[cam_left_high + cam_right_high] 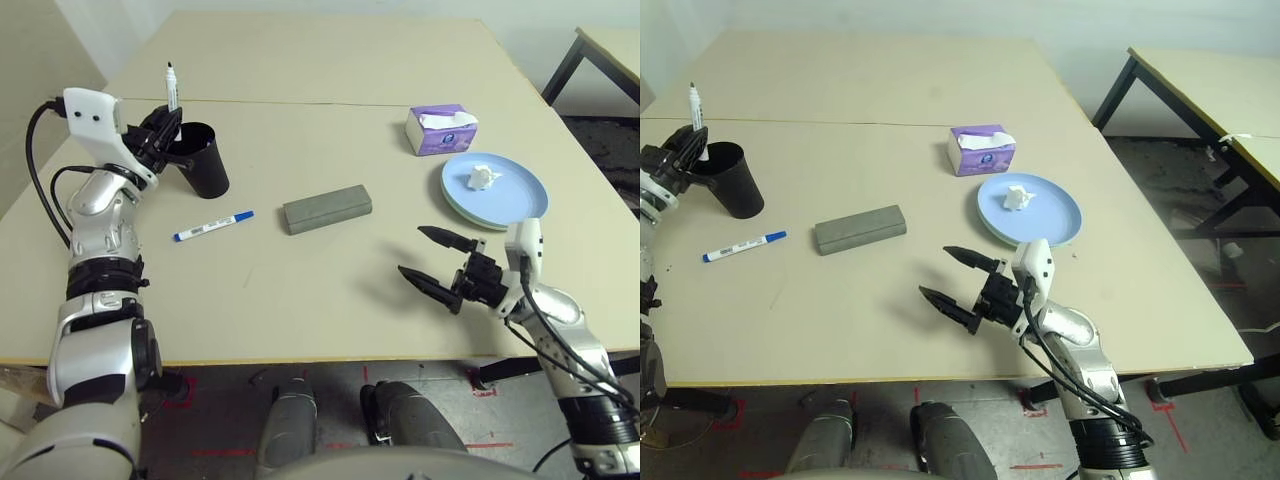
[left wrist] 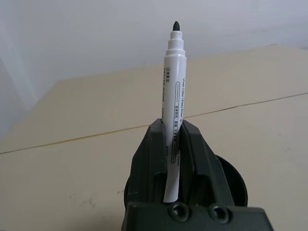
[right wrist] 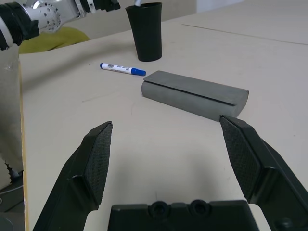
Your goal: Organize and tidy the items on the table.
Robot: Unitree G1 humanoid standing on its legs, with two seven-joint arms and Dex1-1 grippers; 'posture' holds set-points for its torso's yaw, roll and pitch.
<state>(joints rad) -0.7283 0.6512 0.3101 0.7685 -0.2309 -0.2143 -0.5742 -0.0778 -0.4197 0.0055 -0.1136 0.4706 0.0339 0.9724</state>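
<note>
Worktop (image 1: 270, 290): pale beige, thin seam line across its far part; near edge runs along the robot's side, bare surface between that edge and the glasses case.

Left gripper (image 2: 172, 125): at the cup, jaws closed on the black-tipped marker (image 2: 173, 96), one either side of the barrel; marker close to upright, bare tip up.

Cup (image 1: 206, 165): black, on the worktop's left side, open room to its right.

Blue-capped marker (image 1: 213, 226): lying flat between cup and near edge, long axis slightly oblique, cap toward the glasses case.

Glasses case (image 1: 328, 209): grey, closed, mid-worktop, long axis roughly parallel to the marker's, clear space all round.

Right gripper (image 1: 430, 268): above the worktop, near the near edge, jaws wide apart, empty, pointing toward the left.

Plates (image 1: 530, 200): light blue over green, stacked near the right edge; crumpled tissue (image 1: 483, 178) on top.

Tissue box (image 1: 441, 130): purple, just beyond the plates.
</note>
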